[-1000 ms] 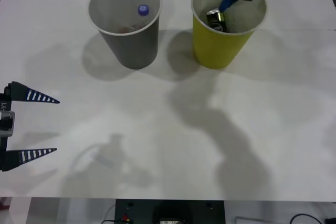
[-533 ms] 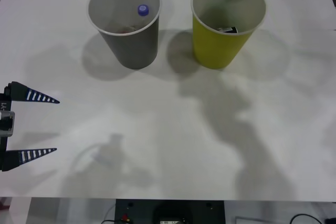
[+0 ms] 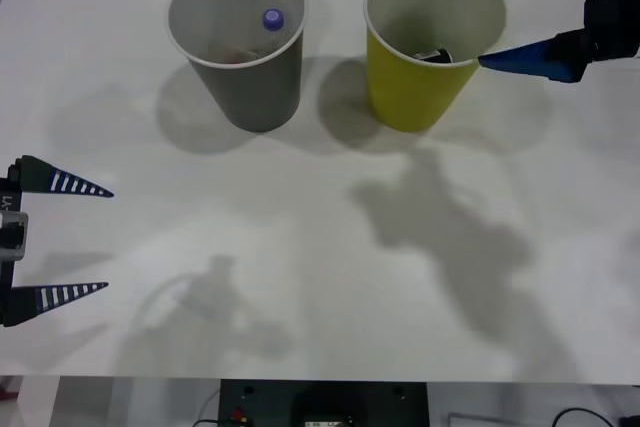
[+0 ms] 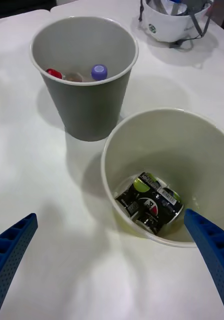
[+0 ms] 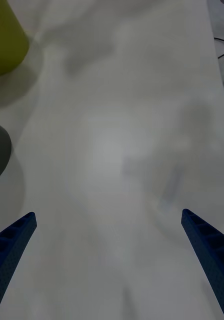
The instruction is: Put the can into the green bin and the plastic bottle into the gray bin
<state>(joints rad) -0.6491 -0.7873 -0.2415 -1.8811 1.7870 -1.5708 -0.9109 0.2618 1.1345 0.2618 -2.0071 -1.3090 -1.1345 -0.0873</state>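
Dark drink can (image 4: 149, 202): lies inside my yellow-green cup-shaped bin (image 3: 412, 97), upper right of the frame.
Clear plastic bottle with violet cap (image 3: 272, 19): in the dark gray cup-shaped bin (image 3: 255, 87).
Right gripper (image 3: 535, 19): jaws spread, empty, beside the green rim.
Left gripper (image 3: 85, 239): jaws spread, parked lower left over the white desk (image 3: 300, 247).

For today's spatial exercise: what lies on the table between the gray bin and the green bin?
Only bare white table and shadow separate the gray bin from the green bin, seen in the front view.

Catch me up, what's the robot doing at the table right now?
Sorting looks done. The can lies at the bottom of the green bin, and the plastic bottle stands inside the gray bin, blue cap up. The right hand is open and empty, just beside the green bin's rim on the far right of the table. The left hand waits open at the near left edge, holding nothing.
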